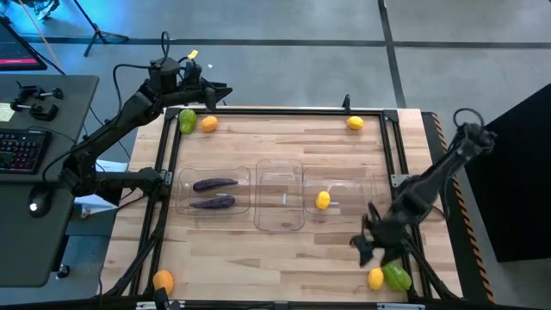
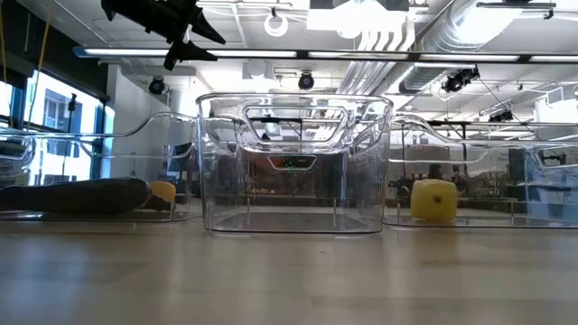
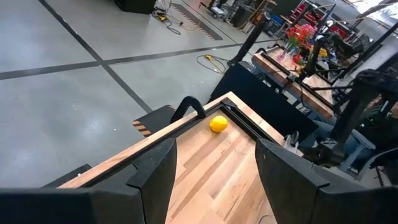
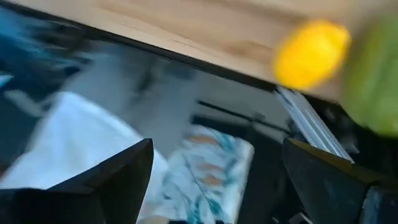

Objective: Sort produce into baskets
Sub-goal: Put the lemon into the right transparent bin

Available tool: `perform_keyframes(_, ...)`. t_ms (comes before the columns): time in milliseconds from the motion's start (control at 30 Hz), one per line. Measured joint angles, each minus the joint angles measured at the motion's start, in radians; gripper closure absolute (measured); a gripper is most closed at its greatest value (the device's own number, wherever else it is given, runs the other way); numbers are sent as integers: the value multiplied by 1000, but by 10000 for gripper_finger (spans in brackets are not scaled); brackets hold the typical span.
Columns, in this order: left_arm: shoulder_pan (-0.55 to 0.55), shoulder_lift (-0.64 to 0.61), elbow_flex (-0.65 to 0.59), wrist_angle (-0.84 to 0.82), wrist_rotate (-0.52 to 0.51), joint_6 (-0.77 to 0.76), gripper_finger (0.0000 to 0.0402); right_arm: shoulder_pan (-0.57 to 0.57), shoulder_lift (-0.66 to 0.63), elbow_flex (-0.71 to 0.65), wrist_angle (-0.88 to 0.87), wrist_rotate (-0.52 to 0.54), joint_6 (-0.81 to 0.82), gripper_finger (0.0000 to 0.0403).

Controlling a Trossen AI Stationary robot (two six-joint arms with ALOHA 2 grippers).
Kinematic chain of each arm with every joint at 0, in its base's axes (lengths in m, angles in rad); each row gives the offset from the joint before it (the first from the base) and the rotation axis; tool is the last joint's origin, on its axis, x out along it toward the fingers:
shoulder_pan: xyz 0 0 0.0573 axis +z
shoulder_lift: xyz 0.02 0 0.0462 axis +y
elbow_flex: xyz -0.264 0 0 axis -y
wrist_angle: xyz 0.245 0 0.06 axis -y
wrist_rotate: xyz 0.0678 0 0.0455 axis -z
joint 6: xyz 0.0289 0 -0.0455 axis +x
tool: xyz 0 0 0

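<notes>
While three clear baskets [image 1: 280, 196] are sitting mid-table, we're seeing two eggplants [image 1: 213, 193] in the left one, a lemon [image 1: 322, 201] in the right; right gripper [image 1: 366, 244] spread empty near a lemon [image 1: 375, 278] and pear [image 1: 397, 276], left gripper [image 1: 222, 93] released at the far-left corner.

My bench [image 1: 284, 250] is pale wood in a dark frame. Three clear bins stand in a row across its middle: the left bin [image 1: 213, 194], the middle bin [image 1: 280, 196] and the right bin [image 1: 344, 195]. At the far left corner a green piece [image 1: 186, 121] lies just beside an orange [image 1: 208, 124]. A lemon [image 1: 355, 123] sits far right. At the near right corner a second lemon [image 1: 375, 278] touches another green piece [image 1: 397, 276]. A second orange [image 1: 163, 280] lies near left.
</notes>
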Motion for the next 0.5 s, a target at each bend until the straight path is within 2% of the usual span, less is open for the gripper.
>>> perform_keyframes(167,0,0,0,0,0,0,195,53,145,0,76,-122,55,57)
perform_keyframes(500,0,0,0,3,0,-1,195,45,334,0,87,-137,49,57)
